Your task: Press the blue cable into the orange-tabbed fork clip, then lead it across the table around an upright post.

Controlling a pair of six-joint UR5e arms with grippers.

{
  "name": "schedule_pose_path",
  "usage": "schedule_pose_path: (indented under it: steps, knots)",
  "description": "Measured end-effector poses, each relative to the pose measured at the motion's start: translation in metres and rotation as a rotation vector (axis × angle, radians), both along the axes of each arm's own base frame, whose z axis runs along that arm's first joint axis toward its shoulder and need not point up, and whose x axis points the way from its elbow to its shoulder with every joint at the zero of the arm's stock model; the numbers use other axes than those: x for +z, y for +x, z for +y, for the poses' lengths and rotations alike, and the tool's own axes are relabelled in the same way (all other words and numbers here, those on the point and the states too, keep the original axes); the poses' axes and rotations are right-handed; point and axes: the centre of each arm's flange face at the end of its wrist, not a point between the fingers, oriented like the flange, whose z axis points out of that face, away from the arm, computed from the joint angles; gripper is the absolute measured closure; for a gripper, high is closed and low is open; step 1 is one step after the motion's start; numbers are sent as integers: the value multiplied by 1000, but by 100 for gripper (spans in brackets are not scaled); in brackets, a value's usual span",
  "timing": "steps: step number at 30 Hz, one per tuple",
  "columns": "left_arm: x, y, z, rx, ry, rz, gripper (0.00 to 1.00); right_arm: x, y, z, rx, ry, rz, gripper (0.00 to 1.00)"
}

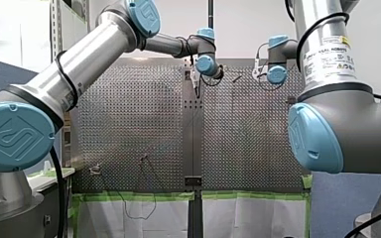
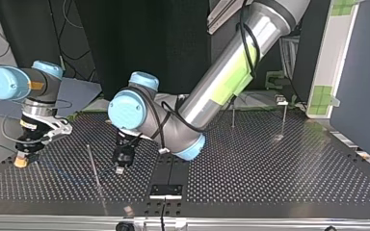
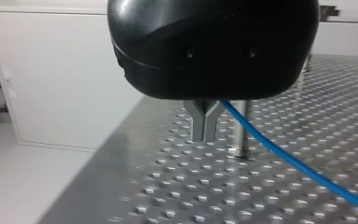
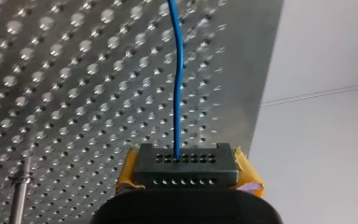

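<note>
You are looking at a blue cable [image 4: 177,93] against a silver bench [image 3: 177,196] dotted with an even grid of holes. My left tool [image 3: 205,137] is black with grey metal fingers [image 3: 198,126]. My right tool [image 4: 186,163] is black with yellow pads [image 4: 248,176].

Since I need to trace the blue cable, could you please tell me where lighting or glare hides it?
Left and right wrist views: the blue cable stands out against the table despite glints. Front view: table brightly lit, cable not traceable. Top view: table dark, cable barely shows.
</note>
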Motion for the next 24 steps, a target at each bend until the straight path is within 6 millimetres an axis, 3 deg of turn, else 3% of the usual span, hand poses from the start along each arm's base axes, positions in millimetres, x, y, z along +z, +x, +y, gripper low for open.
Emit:
schedule_pose_path:
  steps: [5,11,14,21,24]
  knots:
    - [15,1,0,0,-19,-24,100,-9,-5,-7,0,7,2,100]
    - [4,9,4,7,-20,-27,100,-27,-7,-16,15,23,10,100]
    - [-10,11,4,6,-9,-13,100,-36,-6,-19,19,33,13,100]
    - [-76,12,-5,-7,62,65,100,-46,-10,-24,16,45,15,100]
    - [-94,12,-9,-12,79,83,100,-54,-12,-27,14,57,17,100]
